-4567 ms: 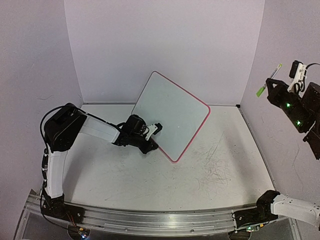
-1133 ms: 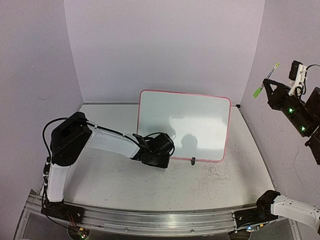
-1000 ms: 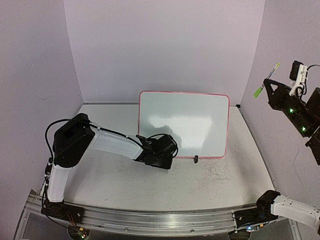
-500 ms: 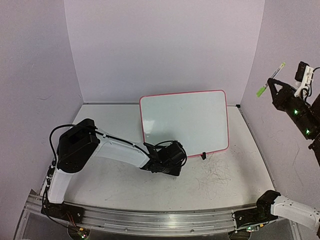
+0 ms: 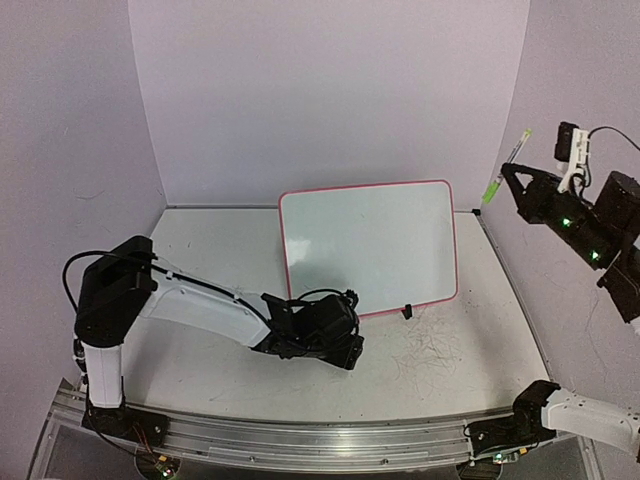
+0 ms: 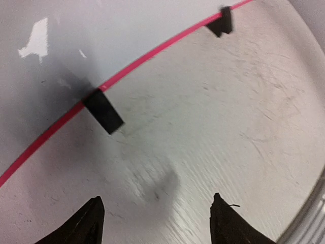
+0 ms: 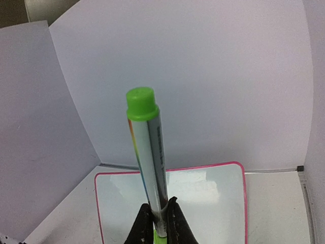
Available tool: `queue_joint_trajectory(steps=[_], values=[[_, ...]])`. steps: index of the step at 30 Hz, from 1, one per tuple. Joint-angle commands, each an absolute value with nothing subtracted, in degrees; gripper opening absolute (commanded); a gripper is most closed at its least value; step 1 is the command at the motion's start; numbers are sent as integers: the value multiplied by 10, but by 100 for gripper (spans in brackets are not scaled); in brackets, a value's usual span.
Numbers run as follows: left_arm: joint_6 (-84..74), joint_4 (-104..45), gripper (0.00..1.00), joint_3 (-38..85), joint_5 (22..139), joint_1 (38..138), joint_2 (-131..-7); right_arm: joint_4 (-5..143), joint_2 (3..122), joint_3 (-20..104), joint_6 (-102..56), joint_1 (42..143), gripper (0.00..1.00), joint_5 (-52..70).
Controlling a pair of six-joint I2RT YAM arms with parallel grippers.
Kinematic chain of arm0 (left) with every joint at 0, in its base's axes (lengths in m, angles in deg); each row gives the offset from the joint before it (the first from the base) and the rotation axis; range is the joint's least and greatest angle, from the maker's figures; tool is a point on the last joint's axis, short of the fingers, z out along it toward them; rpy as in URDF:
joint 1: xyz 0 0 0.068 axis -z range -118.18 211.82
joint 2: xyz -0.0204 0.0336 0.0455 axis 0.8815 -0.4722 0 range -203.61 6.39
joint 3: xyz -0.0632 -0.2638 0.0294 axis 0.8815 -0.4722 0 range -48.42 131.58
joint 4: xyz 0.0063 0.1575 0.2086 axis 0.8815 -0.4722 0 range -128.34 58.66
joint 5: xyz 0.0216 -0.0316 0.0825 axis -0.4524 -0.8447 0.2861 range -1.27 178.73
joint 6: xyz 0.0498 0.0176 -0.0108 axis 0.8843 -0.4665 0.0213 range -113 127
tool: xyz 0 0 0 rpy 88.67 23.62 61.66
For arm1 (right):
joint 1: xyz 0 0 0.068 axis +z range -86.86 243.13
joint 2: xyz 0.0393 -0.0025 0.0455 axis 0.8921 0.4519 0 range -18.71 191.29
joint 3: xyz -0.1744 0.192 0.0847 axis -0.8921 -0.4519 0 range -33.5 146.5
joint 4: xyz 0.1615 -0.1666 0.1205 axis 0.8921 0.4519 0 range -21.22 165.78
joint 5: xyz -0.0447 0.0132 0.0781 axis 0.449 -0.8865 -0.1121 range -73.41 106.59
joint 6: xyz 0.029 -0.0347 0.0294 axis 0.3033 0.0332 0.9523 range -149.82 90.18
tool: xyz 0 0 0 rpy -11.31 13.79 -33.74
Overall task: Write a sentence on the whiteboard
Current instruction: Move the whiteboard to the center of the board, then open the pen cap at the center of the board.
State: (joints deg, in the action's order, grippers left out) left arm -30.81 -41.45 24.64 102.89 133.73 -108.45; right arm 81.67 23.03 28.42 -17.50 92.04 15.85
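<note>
Lilac walls [image 5: 330,100] — scuffed white tabletop [image 5: 450,370], metal rail [image 5: 330,440] at near edge.

In the left wrist view the whiteboard [image 6: 61,46] is running off the picture at 12 and 9 o'clock, and the left hand [image 6: 156,202] is being cropped at 6. In the right wrist view the marker [image 7: 150,152] is vanishing at its lower end inside the right hand [image 7: 160,219].

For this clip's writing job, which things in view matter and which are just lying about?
Job: large white whiteboard with red-pink rim, blank, standing on black clip feet; green-capped white marker, clamped in the right pincer; left pincer, open, by a foot.
Lying about: old scribble marks on the white table; aluminium rail at the near edge.
</note>
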Motion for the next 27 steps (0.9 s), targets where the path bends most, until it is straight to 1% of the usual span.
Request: queue_joint_trajectory(steps=[1, 3, 6, 8, 10, 14, 18, 22, 27], values=[[-262, -309, 78, 199, 950, 1344, -951, 775, 281, 263, -177, 919, 0, 14], [-252, -239, 82, 170, 912, 1343, -891, 742, 297, 247, -163, 919, 0, -47], [-230, -174, 86, 151, 866, 1336, -826, 655, 316, 202, -103, 920, 0, -135], [-231, -130, 87, 138, 839, 1318, -795, 562, 332, 159, -35, 921, 0, -190], [-268, -73, 88, 112, 801, 1281, -772, 468, 350, 125, 19, 925, 0, -216], [-358, 99, 90, 35, 726, 1207, -750, 406, 388, 109, 58, 956, 0, -204], [-372, 121, 89, 59, 678, 1193, -789, 355, 437, 126, 91, 989, 0, -199], [-365, 136, 88, 71, 657, 1191, -808, 324, 481, 150, 127, 1019, 0, -191], [-349, 138, 80, 73, 653, 1190, -807, 307, 517, 171, 142, 1036, 0, -194]])
